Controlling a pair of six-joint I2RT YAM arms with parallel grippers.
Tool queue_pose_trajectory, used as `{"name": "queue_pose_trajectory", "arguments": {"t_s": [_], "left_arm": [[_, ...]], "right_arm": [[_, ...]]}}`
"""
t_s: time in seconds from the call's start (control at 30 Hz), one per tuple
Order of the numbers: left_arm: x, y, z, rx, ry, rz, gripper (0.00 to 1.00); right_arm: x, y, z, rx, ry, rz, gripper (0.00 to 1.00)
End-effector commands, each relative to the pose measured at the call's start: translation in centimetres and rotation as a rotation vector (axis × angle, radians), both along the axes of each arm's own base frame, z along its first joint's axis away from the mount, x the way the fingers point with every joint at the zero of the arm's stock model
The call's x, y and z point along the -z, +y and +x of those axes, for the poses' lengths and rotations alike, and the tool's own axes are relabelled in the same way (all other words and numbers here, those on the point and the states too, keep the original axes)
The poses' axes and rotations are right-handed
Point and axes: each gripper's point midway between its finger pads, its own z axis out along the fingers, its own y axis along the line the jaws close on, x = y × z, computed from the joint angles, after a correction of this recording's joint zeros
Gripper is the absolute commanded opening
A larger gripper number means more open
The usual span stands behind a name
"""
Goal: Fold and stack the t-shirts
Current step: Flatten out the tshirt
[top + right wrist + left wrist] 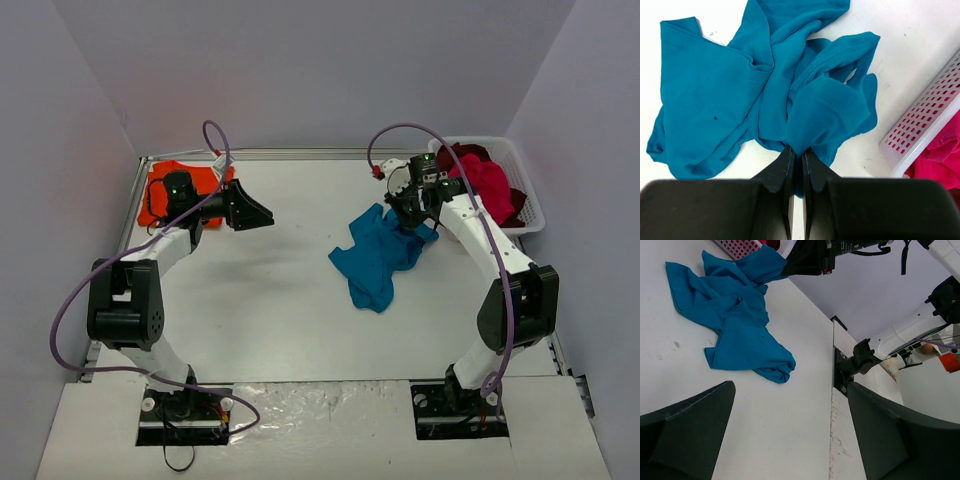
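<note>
Right gripper (pixel 799 153) clamped on a raised fold of the teal-blue t-shirt (pixel 372 258), which lies crumpled on the table (pixel 270 300) right of centre beside the white basket (pixel 533 200) holding the magenta t-shirt (pixel 490 185) and dark red t-shirt (pixel 465 153); left gripper (pixel 252 214) fingers apart, empty, near the orange t-shirt (pixel 160 195) at back left.

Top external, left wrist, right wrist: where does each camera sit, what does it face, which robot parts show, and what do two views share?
Top external: above and behind, looking down on the table; left arm and right arm show.
Left wrist: on the left arm, facing across to the teal-blue t-shirt; open left gripper in the foreground.
Right wrist: looking down on that shirt, pinched in the right gripper beside the basket.
Shared: both wrist views show the shirt.
</note>
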Motion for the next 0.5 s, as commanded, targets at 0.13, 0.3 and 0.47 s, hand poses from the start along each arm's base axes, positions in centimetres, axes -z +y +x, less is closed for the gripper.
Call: {"name": "queue_pose_trajectory", "arguments": {"t_s": [0.13,0.3,0.47], "left_arm": [[-5.3,0.6,-5.1,0.193,-0.337,0.008,0.94],[-6.4,0.9,-6.2,0.123,-0.52,0.013,0.94],[-6.4,1.2,-6.2,0.071,-0.602,0.024,0.94]], "right_arm": [[-1.1,-0.2,-0.6,0.0,-0.028,0.022,0.0],[-1.1,-0.2,-0.5,-0.001,-0.027,0.025,0.0],[-0.9,-0.3,-0.6,0.001,-0.023,0.023,0.0]]}}
